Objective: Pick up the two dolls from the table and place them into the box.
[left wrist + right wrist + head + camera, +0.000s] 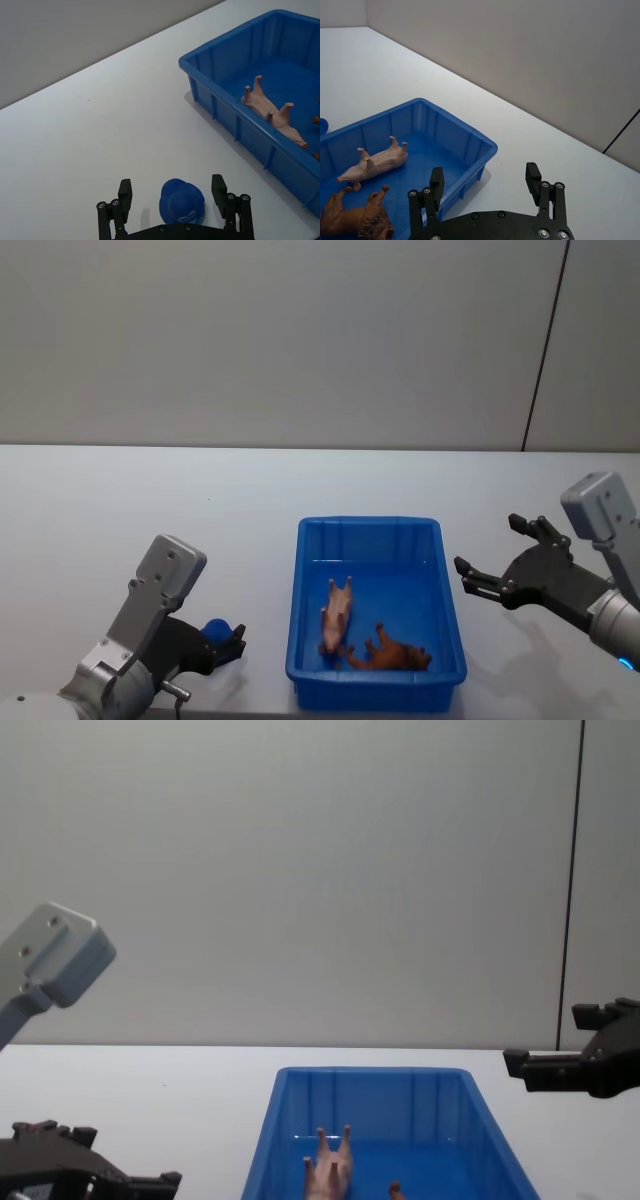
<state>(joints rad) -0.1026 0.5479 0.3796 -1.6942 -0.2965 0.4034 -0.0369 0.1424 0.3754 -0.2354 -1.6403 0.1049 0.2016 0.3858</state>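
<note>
Our left gripper (172, 200) stands wide around the rounded deep-blue fuzzy doll (182, 201) on the plain white worktop (100, 140). The pale pinkish-tan pig doll (336, 614) lies in the bright-blue ribbed plastic box (300, 590) beside a brown animal figure (392, 651). Our right gripper (492, 552) hangs wide open beside the box.

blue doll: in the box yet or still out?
Out. The blue doll sits on the white table between the open fingers of the left tool, beside the box, not in it.

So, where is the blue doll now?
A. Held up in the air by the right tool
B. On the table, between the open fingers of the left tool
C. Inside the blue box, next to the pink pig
B: the blue doll sits on the white table between the spread fingers of the left tool, outside the box.
</note>
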